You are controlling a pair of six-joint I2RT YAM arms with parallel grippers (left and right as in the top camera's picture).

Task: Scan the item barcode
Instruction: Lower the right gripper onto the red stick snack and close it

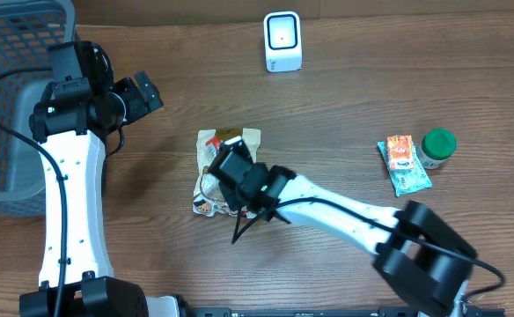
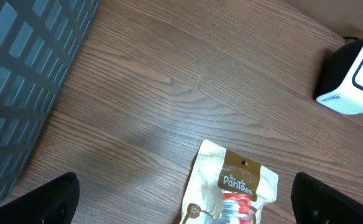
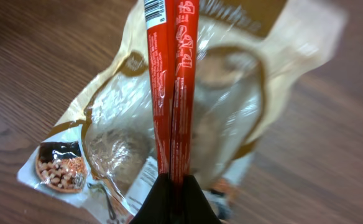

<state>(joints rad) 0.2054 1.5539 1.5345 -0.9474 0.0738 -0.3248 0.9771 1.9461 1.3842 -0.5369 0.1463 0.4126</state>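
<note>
Red and narrow, a stick packet (image 3: pixel 172 93) with white lettering is pinched edge-on between the fingers of the right gripper (image 3: pixel 174 186), whose jaws are pressed together on its lower end. A small barcode patch shows near the packet's far end in the right wrist view. Directly beneath it lies a beige-and-clear snack pouch (image 3: pixel 113 137), flat on the wooden table (image 1: pixel 371 79), with a picture of nuts printed at one corner. Whether the packet is lifted clear of the pouch or resting on it cannot be told. Seen from overhead, this grip sits near the middle of the table, with the right arm reaching in from the lower right corner. The white barcode scanner (image 1: pixel 282 40) stands upright at the far edge of the table, well apart from the packet. The left gripper (image 1: pixel 143 92) hangs beside the grey mesh basket (image 1: pixel 11 79) with its jaws spread fully wide and nothing between them; its dark fingers (image 2: pixel 41 202) frame the pouch's top edge in the left wrist view. Off to the right, a green-lidded jar (image 1: pixel 437 145) stands just beside an orange sachet lying on a teal one (image 1: pixel 404 165).
</note>
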